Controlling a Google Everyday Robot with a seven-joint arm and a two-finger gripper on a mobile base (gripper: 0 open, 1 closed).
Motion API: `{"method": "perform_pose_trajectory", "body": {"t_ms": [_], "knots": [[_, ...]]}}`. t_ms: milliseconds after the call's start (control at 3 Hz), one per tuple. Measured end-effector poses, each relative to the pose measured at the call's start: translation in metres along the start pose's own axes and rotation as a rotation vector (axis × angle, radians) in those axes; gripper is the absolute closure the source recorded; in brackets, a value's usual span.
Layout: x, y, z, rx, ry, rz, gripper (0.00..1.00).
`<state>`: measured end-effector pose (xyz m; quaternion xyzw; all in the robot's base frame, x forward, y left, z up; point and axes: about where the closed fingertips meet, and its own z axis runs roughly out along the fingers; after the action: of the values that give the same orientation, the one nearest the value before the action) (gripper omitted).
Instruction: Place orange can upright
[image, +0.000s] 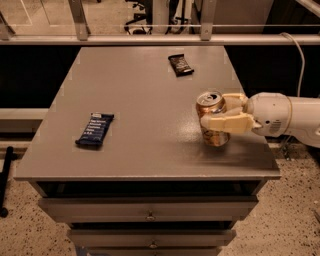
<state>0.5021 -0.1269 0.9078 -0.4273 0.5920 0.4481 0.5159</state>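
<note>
Bench (140, 100): grey top, drawers underneath, lots of bare surface. I'm working the right-hand part, near the front edge, because that's where my arm (292, 117) reaches in from the right.

Orange can (212, 122): held just above the bench, still tilted a little, silver pull-tab top facing up. Its base looks slightly off the surface, though I can't confirm the gap. The body is shiny orange-gold with a bit of denting, and my finger hides the markings.

Pincer (215, 111): closed around the can's mid-body, one cream finger across the front and one behind. The side grip at mid-height still has the can's axis leaning left and its base free to sit flat. Task looks nearly done; straightening and lowering the can, then letting go, is what's left. Risk: a finger dragging the can over as it opens.

Blue snack bar (95, 130) lies flat at front left and the dark wrapper (180, 64) near the back, both well apart from the can.
</note>
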Motion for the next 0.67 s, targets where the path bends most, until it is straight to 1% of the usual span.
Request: {"method": "perform_pose_trajectory", "body": {"t_ms": [333, 667], "knots": [[0.0024, -0.0011, -0.0098, -0.015, -0.108, -0.006, 0.84], [0.0073, 0.0009, -0.0182, -0.012, -0.173, -0.037, 0.61]]}}
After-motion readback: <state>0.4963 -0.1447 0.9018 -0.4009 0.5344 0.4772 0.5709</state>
